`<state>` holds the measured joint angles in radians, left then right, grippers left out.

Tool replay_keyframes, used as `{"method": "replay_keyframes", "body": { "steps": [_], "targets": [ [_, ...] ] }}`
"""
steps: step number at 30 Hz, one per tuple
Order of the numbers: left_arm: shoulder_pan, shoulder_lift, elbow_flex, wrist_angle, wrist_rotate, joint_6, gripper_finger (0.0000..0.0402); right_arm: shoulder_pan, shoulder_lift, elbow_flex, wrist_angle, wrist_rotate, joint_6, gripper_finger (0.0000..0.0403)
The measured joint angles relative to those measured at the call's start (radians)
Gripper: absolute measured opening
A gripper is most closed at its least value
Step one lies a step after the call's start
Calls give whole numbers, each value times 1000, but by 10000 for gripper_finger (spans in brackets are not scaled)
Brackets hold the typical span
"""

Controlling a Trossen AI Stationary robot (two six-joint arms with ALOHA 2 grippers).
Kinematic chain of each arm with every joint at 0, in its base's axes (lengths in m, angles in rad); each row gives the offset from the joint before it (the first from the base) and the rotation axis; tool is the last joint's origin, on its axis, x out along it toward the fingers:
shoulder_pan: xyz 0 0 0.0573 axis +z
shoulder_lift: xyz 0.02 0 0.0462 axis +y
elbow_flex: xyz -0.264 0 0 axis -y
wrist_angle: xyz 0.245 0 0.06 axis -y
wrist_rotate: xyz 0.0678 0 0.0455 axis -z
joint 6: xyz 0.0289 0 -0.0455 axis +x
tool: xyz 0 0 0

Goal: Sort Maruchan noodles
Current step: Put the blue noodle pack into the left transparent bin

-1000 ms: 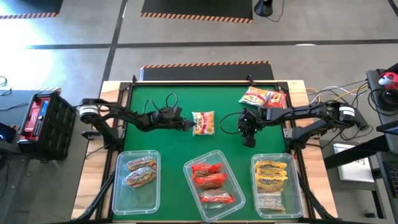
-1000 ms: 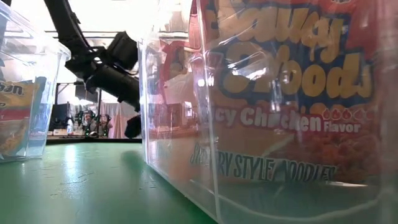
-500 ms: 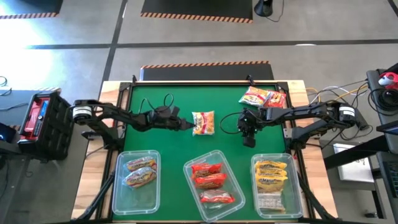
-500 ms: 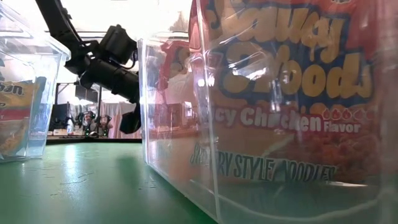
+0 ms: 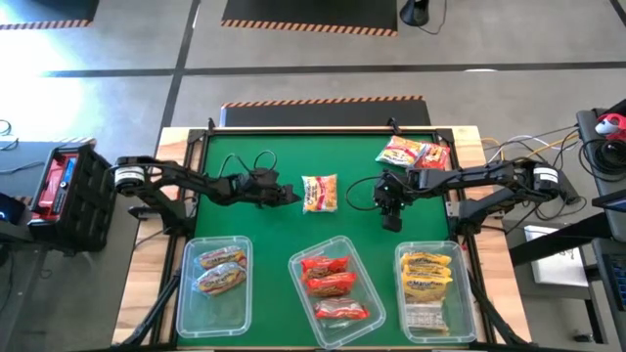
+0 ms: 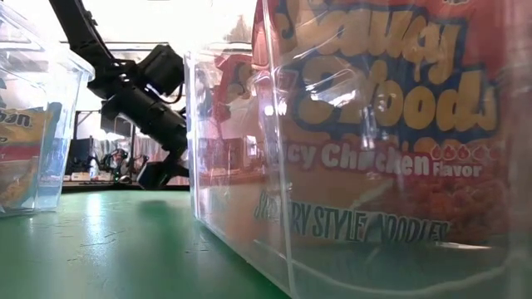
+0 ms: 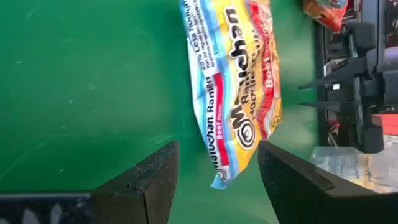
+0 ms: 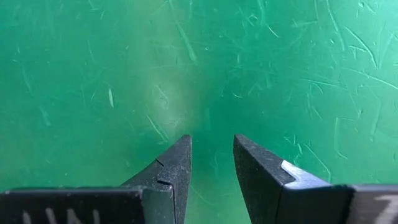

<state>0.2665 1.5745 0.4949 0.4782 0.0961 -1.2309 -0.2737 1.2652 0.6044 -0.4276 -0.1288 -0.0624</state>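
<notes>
Clear bins (image 5: 214, 289) sat nearest, one noodle colour each. Beyond them, left gripper (image 7: 214, 177) had jaws open, empty, straddling the end of the loose yellow packet (image 5: 320, 192) mid-table, likely lined up to grab. Right gripper (image 8: 211, 163) hovered part-open over bare mat, holding nothing. Unsorted packets (image 5: 415, 154) lay farthest.

Bright, even light falls from above on my green desk (image 5: 293, 220). At desk height, glare whites out the room behind and streaks the near clear bin (image 6: 274, 166), whose close wall blurs. My wrist views are soft.
</notes>
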Motion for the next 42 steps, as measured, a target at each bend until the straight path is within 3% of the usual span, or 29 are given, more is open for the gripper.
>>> {"method": "replay_keyframes", "body": {
  "steps": [6, 10, 18, 25, 31, 35, 42],
  "targets": [
    [0, 7, 33, 0, -4, 46, 201, 0, 1, -3, 178, 171, -248, 109],
    [-1, 24, 62, 0, -5, 64, 201, 0, 1, -3, 292, 191, -383, 109],
    [-1, 34, 81, 0, -35, 75, 201, 1, 1, -2, 450, 192, -288, 109],
    [-1, 34, 81, 0, -36, 78, 201, 1, 1, -2, 468, 191, -181, 109],
    [-1, 34, 80, 0, -35, 96, 201, 0, 1, -3, 497, 168, -476, 109],
    [-1, 34, 80, 0, -35, 96, 201, 8, 0, -3, 526, 109, -273, 109],
    [-1, 34, 79, 0, -35, 89, 201, 7, 5, -3, 589, 102, 99, 109]
  ]
}}
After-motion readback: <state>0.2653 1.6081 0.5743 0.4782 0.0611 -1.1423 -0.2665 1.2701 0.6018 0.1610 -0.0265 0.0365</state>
